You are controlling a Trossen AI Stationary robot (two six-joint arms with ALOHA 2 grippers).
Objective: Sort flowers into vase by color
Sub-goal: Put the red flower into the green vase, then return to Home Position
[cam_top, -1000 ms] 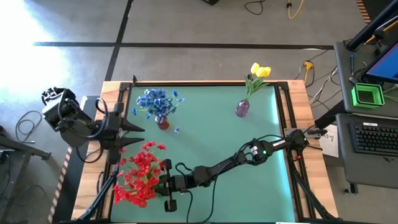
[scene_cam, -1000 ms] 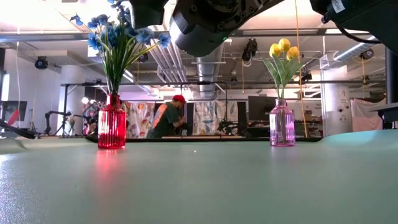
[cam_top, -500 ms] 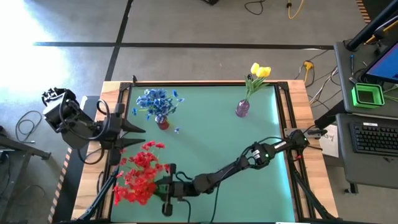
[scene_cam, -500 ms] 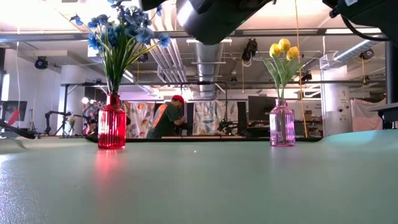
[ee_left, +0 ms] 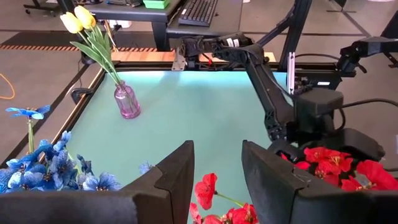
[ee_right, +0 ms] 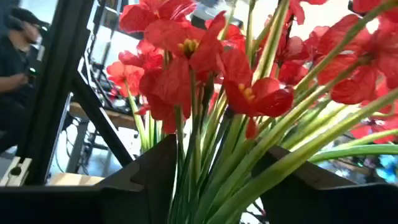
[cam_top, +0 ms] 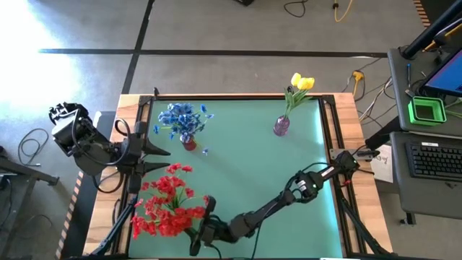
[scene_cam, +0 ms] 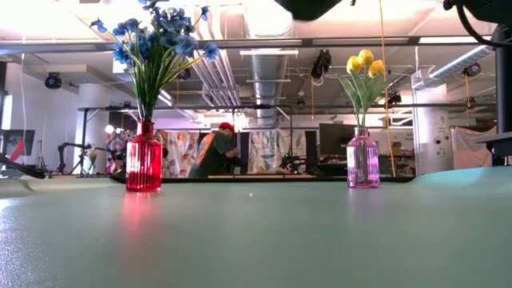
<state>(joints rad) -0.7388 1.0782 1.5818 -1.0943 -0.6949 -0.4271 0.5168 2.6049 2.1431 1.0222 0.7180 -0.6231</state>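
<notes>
Item: we list a bunch of red artificial flowers (cam_top: 167,206) on long thin green stems, at the table's near-left corner, blooms fanned toward the left edge.
Long axis: the stems (ee_right: 249,168) run from the blooms rightward along the near edge, converging at the right gripper (cam_top: 204,230).
Key relation: in the right wrist view the green stems pass up between the two dark fingers (ee_right: 146,171), blooms beyond the tips; we judge the coming move depends on the stems lying in line with that gap.
Right gripper state: fingers spread either side of the stems, with gaps showing; we cannot tell whether anything is still pinched.
Nearer arm: the right arm, reaching across the green mat (cam_top: 253,159); the bunch is touching or just beside its gripper.
Left gripper (ee_left: 217,180): waits at the left edge, fingers parted, empty, near the blooms.
Sorted already: blue flower cluster in a red ribbed glass vase (scene_cam: 144,166), far left; yellow tulip buds in a pink glass vase (scene_cam: 362,169), far right, both well apart from the red bunch.
Vase for red: none visible to us.
</notes>
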